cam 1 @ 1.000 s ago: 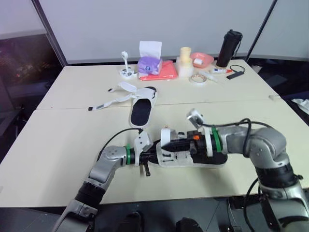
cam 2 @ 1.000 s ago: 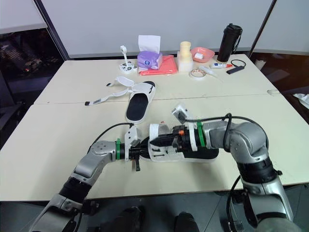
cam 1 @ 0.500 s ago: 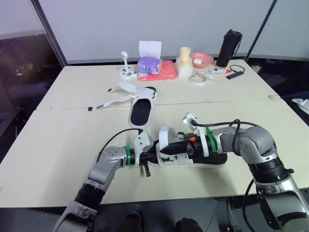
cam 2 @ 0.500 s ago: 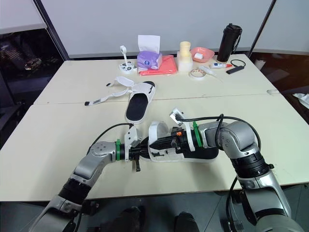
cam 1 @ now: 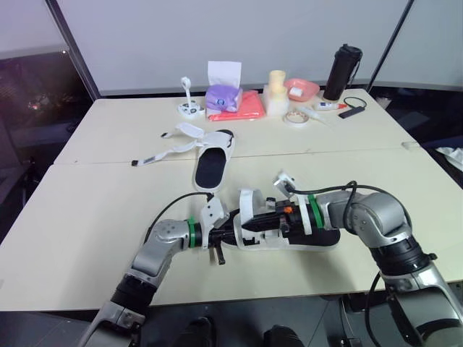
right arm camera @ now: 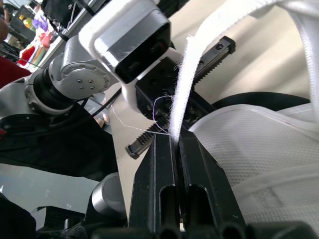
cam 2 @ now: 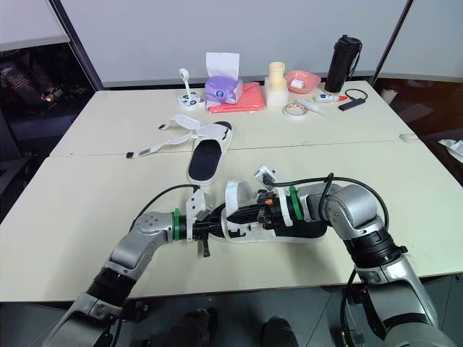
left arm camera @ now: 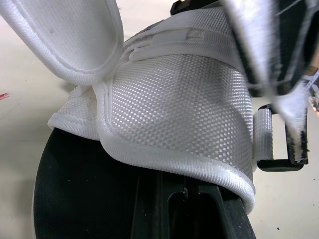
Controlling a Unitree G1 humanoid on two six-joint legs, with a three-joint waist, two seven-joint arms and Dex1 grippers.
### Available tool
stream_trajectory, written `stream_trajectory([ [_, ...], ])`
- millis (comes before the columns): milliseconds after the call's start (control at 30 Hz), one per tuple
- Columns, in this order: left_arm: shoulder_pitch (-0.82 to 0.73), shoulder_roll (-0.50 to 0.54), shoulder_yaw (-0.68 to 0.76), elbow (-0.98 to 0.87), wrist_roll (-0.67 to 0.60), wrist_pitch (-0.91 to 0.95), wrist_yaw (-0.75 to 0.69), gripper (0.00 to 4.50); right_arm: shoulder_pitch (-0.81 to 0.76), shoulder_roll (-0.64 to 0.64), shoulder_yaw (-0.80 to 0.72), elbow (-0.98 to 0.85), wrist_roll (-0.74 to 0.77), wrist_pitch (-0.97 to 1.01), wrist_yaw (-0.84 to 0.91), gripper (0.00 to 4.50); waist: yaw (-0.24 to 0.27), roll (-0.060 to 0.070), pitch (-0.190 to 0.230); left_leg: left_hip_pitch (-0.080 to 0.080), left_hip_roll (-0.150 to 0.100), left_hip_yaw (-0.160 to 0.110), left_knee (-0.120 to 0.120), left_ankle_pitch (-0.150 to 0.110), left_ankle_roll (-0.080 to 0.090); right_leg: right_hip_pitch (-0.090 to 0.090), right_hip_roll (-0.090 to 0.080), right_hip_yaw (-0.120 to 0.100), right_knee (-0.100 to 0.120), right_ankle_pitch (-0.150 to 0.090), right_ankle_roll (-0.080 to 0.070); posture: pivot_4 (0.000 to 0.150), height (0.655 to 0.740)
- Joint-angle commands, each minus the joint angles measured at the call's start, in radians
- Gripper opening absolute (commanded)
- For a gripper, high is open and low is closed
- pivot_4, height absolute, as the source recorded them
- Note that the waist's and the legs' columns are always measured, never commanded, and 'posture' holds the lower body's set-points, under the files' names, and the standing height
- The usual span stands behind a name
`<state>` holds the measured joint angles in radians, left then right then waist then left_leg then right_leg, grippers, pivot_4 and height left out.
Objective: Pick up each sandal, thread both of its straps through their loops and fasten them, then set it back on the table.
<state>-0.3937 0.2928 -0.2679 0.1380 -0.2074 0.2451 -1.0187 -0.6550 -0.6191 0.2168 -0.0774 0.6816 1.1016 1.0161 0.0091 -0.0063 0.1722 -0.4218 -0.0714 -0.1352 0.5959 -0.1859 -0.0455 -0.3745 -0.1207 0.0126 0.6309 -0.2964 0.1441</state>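
The near sandal [cam 1: 278,243] is lying flat on its sole on the front half of the table [cam 1: 79,217], stretched between the two arms, toe toward the left arm and heel under the right forearm. The right gripper [right arm camera: 174,143] is reaching over the sandal's white mesh upper, its two black fingers pressed together and pinching the frayed end of a white strap [right arm camera: 199,69], which is rising in a loop above the shoe. The left gripper [cam 1: 226,236] is sitting right at the toe end; whether it is clamping the sandal cannot be told. The second sandal [cam 1: 212,165] is lying flat farther back near the table's middle seam, well apart from both arms, its straps [cam 1: 170,148] splaying open toward the left. A tissue box [cam 1: 223,92], a pink bowl [cam 1: 302,89] and a dark bottle [cam 1: 343,72] are standing along the far edge.
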Motion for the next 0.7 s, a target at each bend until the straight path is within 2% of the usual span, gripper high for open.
stream_trajectory([
  [33, 0.037, 0.011, -0.059, 0.047, 0.04, 0.025, -0.006, 0.0, -0.012, -0.018, 0.011, 0.018, -0.03, -0.019, 0.016, 0.03, 0.0, 0.0, 0.0, 0.0, 0.0, 0.0, 0.0, 0.0, 0.0, 0.0, 0.0, 0.0, 0.0, 0.0, 0.0, 0.15, 0.74],
  [467, 0.029, 0.003, -0.06, 0.057, 0.04, 0.021, -0.003, 0.0, -0.028, -0.032, 0.018, 0.034, -0.081, -0.049, 0.056, 0.03, 0.002, 0.0, 0.0, 0.0, 0.0, 0.001, 0.0, 0.0, 0.0, 0.0, 0.0, 0.0, 0.0, 0.0, 0.0, 0.15, 0.74],
  [700, 0.024, 0.003, -0.058, 0.064, 0.041, 0.018, -0.002, 0.0, 0.008, -0.055, 0.074, -0.047, -0.116, -0.074, 0.073, 0.03, 0.003, 0.0, 0.0, 0.0, 0.0, 0.001, 0.0, 0.0, 0.0, 0.001, 0.0, 0.0, 0.0, 0.0, 0.0, 0.15, 0.74],
])
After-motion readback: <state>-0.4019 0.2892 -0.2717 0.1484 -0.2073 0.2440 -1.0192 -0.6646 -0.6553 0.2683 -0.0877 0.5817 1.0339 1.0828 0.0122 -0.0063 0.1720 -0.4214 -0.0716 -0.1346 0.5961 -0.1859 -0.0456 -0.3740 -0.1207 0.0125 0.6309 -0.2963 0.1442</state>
